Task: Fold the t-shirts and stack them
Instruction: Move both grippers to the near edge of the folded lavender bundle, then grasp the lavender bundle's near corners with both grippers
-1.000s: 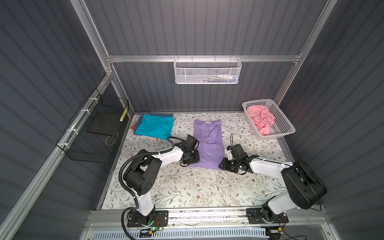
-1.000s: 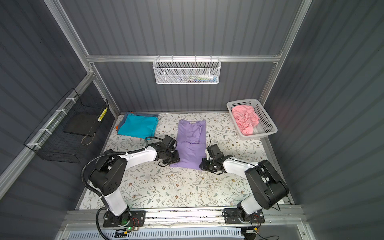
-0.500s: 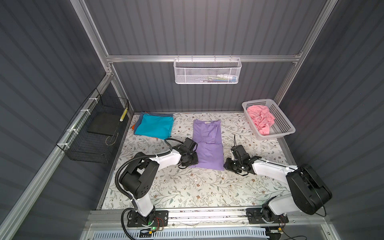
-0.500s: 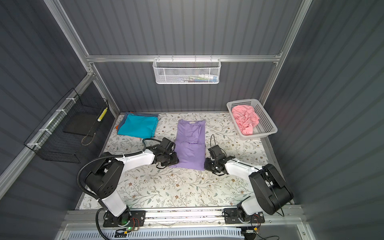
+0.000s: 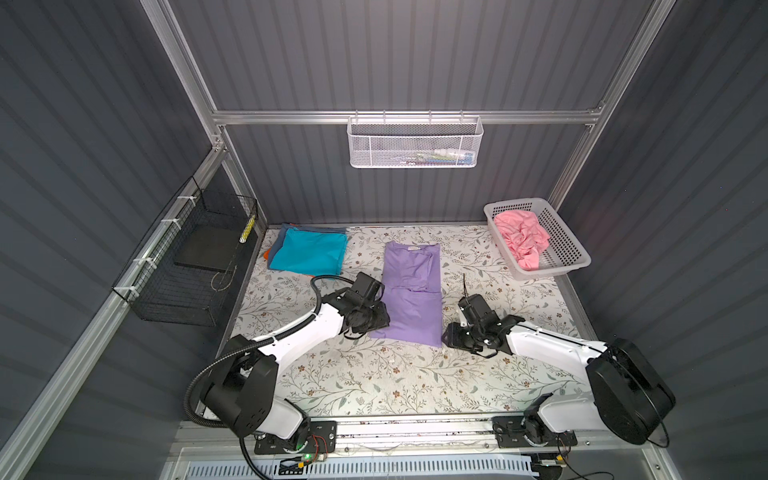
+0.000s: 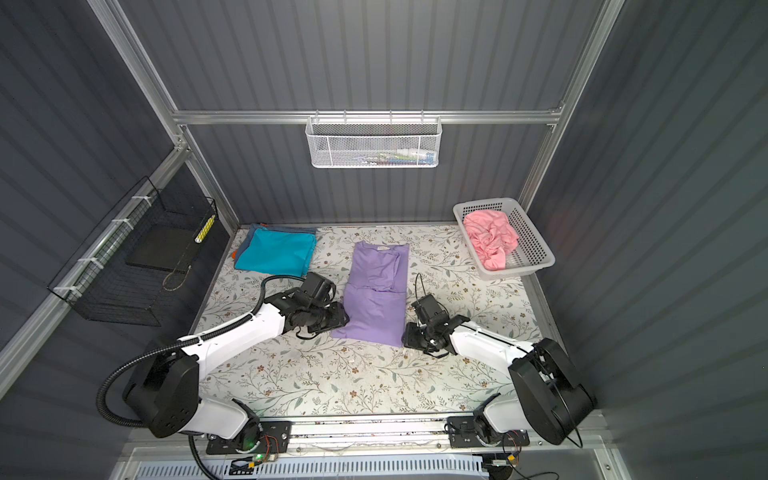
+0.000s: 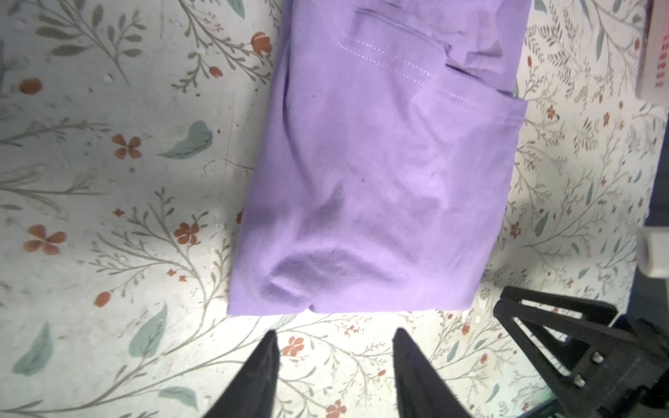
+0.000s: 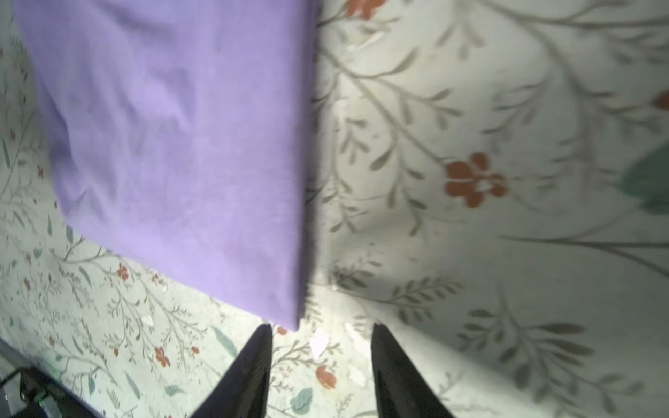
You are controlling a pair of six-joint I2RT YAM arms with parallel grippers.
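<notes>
A lavender t-shirt [image 5: 411, 291] [image 6: 376, 295] lies flat mid-table, folded into a long strip, collar towards the back. My left gripper [image 5: 381, 321] [image 7: 335, 334] is open just off its near left corner, with only tablecloth between the fingers. My right gripper [image 5: 446, 336] [image 8: 322, 329] is open beside the near right corner [image 8: 289, 311], holding nothing. A teal t-shirt [image 5: 307, 251] [image 6: 276, 251] tops a folded pile at the back left, with blue-grey [image 5: 286, 232] and orange [image 5: 266, 253] edges showing under it. A crumpled pink t-shirt [image 5: 521, 239] [image 6: 490, 237] lies in the white basket [image 5: 563, 245].
The white basket stands at the table's back right corner. A black wire basket [image 5: 195, 257] hangs on the left wall and a white mesh tray [image 5: 415, 143] on the back rail. The flowered tablecloth [image 5: 374, 374] runs from the shirt to the arm bases.
Both grippers have opened and let go of the lavender t-shirt's near corners. Each has drawn back a little from the cloth, which has slid slightly towards the front and left.
</notes>
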